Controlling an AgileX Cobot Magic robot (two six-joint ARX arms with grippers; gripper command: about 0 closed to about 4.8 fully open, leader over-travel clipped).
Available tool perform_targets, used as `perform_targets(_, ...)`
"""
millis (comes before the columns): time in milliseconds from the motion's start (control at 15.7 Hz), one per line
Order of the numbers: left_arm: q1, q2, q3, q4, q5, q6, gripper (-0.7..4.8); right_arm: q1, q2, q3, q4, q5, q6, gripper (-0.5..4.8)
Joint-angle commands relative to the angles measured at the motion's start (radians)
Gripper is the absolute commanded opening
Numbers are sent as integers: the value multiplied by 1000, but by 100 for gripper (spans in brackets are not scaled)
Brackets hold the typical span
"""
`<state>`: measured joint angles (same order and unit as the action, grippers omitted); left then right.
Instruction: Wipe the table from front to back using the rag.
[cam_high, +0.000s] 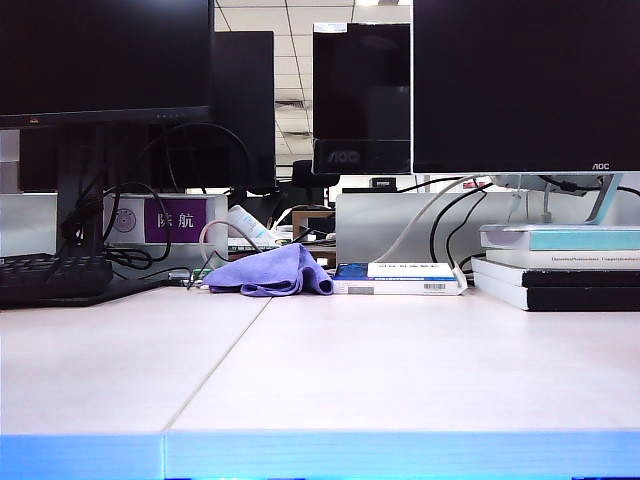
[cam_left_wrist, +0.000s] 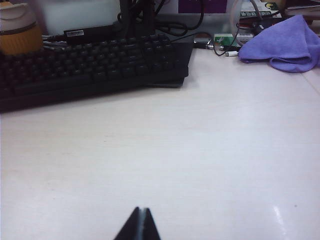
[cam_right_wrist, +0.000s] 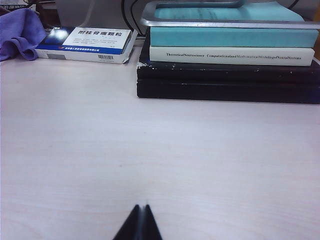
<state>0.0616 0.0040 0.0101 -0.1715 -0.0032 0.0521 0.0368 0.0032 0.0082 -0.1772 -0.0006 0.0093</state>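
Lavender rag (cam_high: 268, 272) — crumpled, cables behind it

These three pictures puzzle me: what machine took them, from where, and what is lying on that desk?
A two-armed robot took them. One camera off the arms looks across the pale pinkish-white table. The others ride on each wrist; the dark wedge at the edge of each is that arm's tool, the left tool and right tool, both shut and holding nothing. At the back lies a crumpled lavender-blue cloth rag, with a black keyboard on the left arm's side, and a blue-and-white flat box and a stack of books on the right arm's side.
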Motion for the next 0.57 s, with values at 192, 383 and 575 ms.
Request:
perform_targets(192,2,-3,-3,-17,3,0,-5,0,-2,-7,3,-2,2,-1)
perform_targets(383,2,-3,-2,-14,4,-3,-5,0,-2,-6,19,-2,42,-1)
perform_targets(575,2,-3,2,42,4,-73,-5,0,-2,28,55,-2,99,-1)
